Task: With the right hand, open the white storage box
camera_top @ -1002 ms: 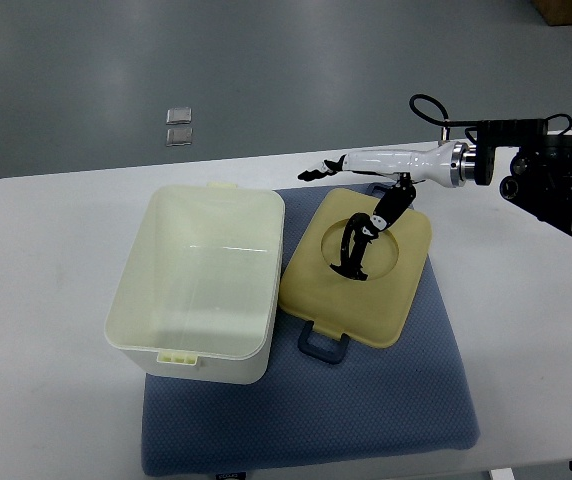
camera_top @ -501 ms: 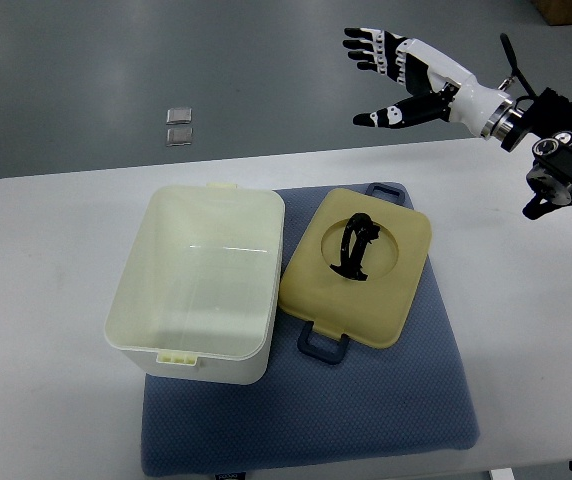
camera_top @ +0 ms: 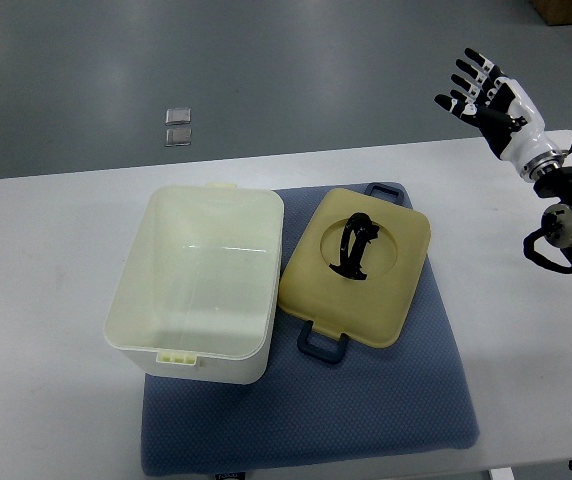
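We see the box (camera_top: 198,285) standing open on the left part of a blue mat (camera_top: 366,400), its pale walls upright and its inside bare. Its lid (camera_top: 391,290) lies flat on the mat just beside it, touching or nearly touching the box's right wall, with a black handle (camera_top: 356,246) sitting in a round recess at its centre. Our right hand (camera_top: 488,96) is raised well apart from both, over the far right corner of the table (camera_top: 36,400), fingers (camera_top: 471,62) spread and holding nothing; the left arm is out of sight. We judge the opening as done. Both parts look like thin moulded plastic: light, fairly stiff, smooth enough to slip under bare fingertips. The lid's handle is the sure place to take hold, since the recess leaves room to hook fingers under it. The box itself we would take by its rim, and gently, as an empty box may slide or tip.
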